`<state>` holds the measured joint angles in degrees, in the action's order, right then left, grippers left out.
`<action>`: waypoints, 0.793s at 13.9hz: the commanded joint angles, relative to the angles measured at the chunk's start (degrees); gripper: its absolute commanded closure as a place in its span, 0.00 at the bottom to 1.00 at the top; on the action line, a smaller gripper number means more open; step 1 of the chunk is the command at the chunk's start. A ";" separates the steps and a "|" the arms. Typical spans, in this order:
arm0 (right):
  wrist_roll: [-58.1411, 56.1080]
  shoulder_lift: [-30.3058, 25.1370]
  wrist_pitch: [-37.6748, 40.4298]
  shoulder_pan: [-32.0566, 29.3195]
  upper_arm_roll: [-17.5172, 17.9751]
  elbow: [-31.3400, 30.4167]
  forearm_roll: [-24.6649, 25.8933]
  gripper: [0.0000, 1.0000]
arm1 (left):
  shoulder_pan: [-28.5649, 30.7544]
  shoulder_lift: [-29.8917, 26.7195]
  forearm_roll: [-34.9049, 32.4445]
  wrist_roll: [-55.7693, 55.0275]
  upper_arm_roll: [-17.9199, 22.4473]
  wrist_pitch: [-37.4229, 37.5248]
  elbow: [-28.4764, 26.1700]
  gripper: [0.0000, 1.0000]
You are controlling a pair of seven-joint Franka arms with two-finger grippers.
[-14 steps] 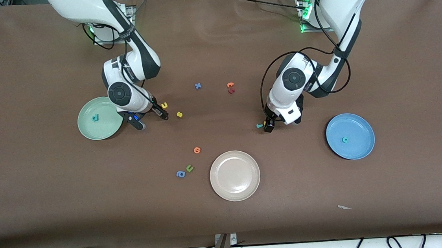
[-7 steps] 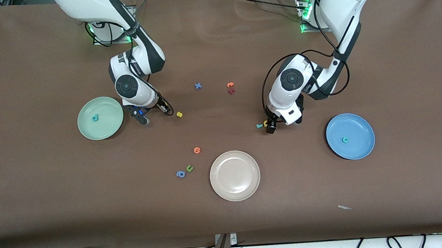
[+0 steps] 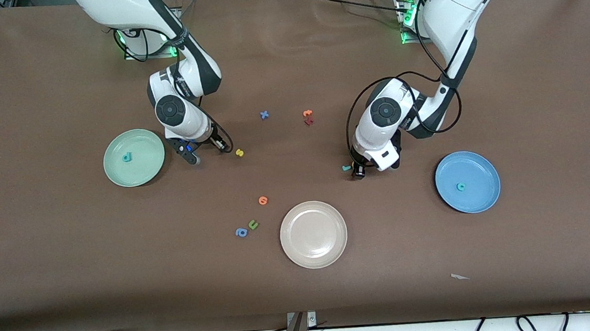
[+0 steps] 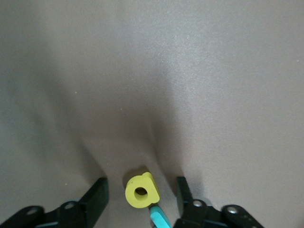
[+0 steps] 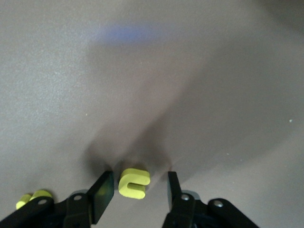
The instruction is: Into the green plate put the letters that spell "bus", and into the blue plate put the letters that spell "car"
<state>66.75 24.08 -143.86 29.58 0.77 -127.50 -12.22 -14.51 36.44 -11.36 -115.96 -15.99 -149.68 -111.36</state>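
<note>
The green plate [image 3: 142,145] holds the teal "b" [image 3: 126,157]; the blue plate [image 3: 478,171] holds the teal "c" [image 3: 461,186]. My right gripper [image 3: 208,152] is down at the table beside the green plate. It is open, its fingers [image 5: 103,192] standing either side of the yellow "u" [image 5: 134,183] with gaps. The yellow "s" [image 3: 240,152] lies just beside it. My left gripper [image 3: 358,171] is low over the table, open, straddling the yellow "a" [image 4: 141,191]. The teal "r" [image 3: 347,167] lies against that letter.
A cream-white plate [image 3: 313,234] sits near the front camera. Loose letters lie around: an orange one [image 3: 263,200], a green "u" [image 3: 253,224], a blue "a" [image 3: 241,232], a blue "x" [image 3: 264,115], and an orange [image 3: 308,113] and a red one [image 3: 308,122].
My right gripper lowered around the yellow "u". Both grippers' fingers have narrowed around their letters; the left gripper has barely shifted.
</note>
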 commanded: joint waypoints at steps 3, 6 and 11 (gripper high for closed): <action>0.92 -0.61 -1.51 0.92 0.11 -1.79 -0.70 0.68 | -0.52 0.74 -3.49 -2.08 0.87 -0.08 0.97 0.68; 0.49 -0.70 -0.81 0.83 0.11 -1.53 -0.70 0.80 | -0.61 0.74 -4.27 -1.91 0.96 0.00 0.97 0.78; -10.11 -5.87 7.61 0.74 -5.40 -0.30 -0.44 0.80 | 0.35 -0.14 -8.94 9.03 0.96 14.38 7.54 0.83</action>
<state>63.19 22.25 -140.89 30.15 -0.73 -127.30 -12.20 -14.39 36.28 -18.66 -113.41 -15.35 -142.87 -108.21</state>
